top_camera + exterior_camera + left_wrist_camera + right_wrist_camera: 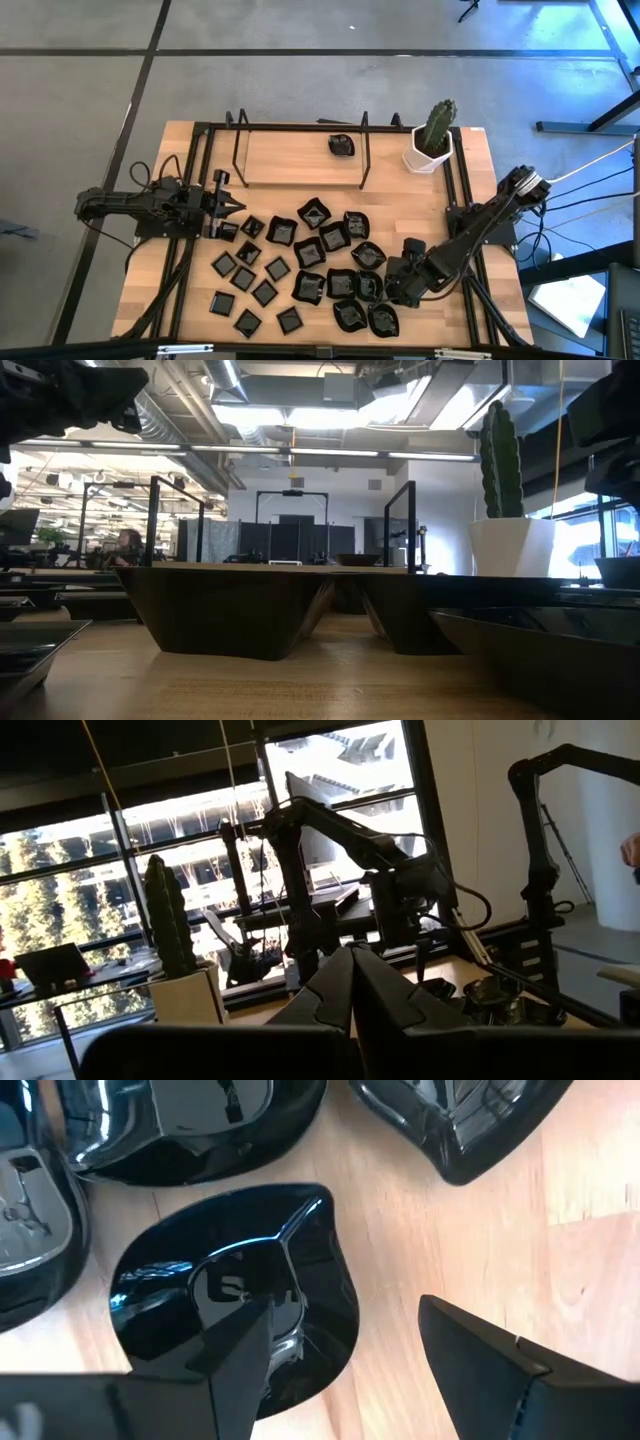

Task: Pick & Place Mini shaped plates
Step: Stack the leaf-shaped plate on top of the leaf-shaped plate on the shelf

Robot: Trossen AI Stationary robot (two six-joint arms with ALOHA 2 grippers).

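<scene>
Now the right gripper (395,283) is hovering, jaws spread wide, over a wavy-edged plate (235,1295) among the mini shaped plates (310,262), well away from the cactus pot (431,150). Next it probably needs lowering, then closing on the rim. The left gripper (235,206) is waiting shut.

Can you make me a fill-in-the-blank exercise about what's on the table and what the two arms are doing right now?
1. The right end effector is ___, one finger over a rounded black plate.
2. The left end effector is ___ and holds nothing.
3. The white pot at the table's far right corner holds a ___.
4. One black plate sits alone on the raised wooden ___.

Missing words: open; shut; cactus; shelf
</scene>
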